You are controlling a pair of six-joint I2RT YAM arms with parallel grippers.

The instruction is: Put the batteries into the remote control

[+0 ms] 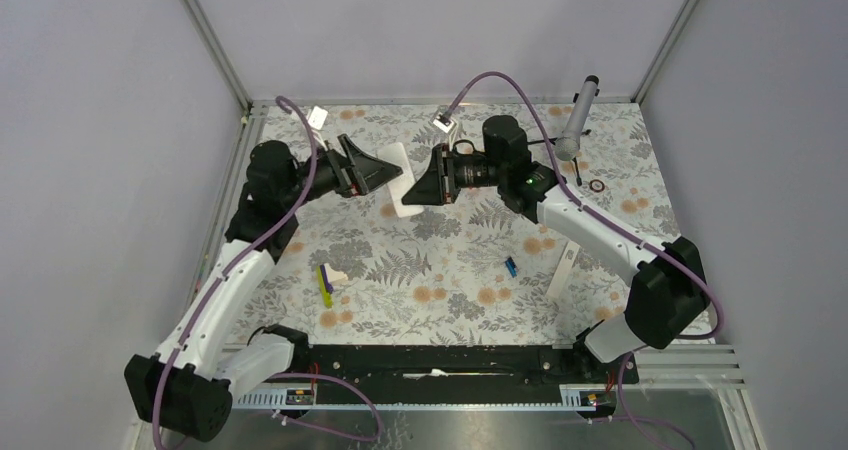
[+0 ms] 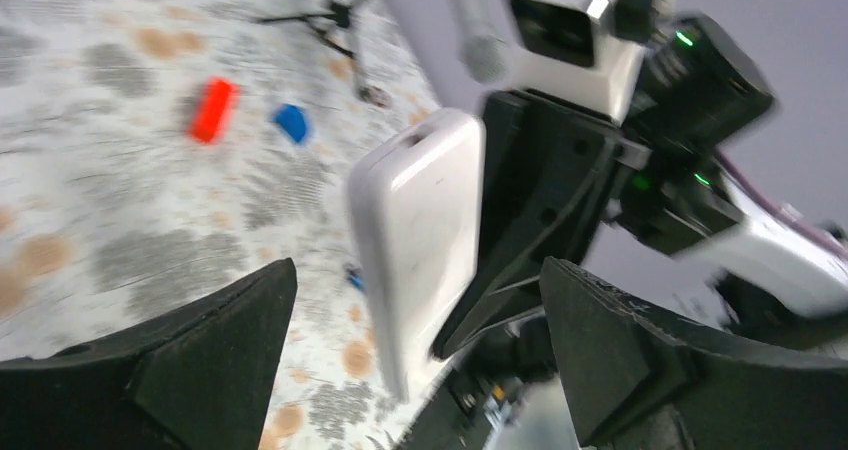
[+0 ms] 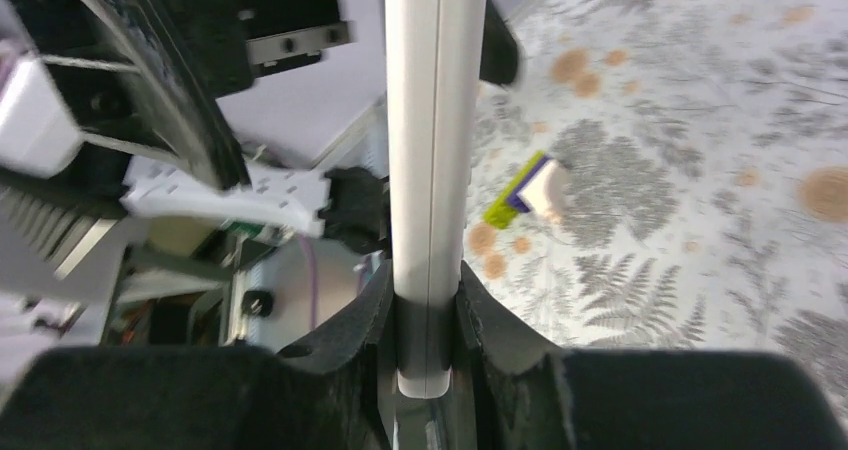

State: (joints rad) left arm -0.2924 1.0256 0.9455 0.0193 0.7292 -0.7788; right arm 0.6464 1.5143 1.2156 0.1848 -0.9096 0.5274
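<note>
Remote control point(image 3: 430, 150) is hanging above the far middle of the table, with the right gripper point(image 3: 428, 295) clamping one end of it edge-on. The left gripper point(image 2: 418, 270) is facing its plain back, fingers spread and grasping nothing. The blue battery point(image 1: 510, 266) is lying on the cloth, nearer and to the right. The step probably calls for the left fingers drawing back from the handset while the right is holding firm.

Top view: remote point(image 1: 404, 160) upper centre, off the table point(image 1: 450, 260), left gripper point(image 1: 392, 175) on its left, right gripper point(image 1: 407, 198) on its right. Battery point(image 1: 510, 266) on table, lower right of remote; bar point(image 1: 563, 270) right of battery.
</note>
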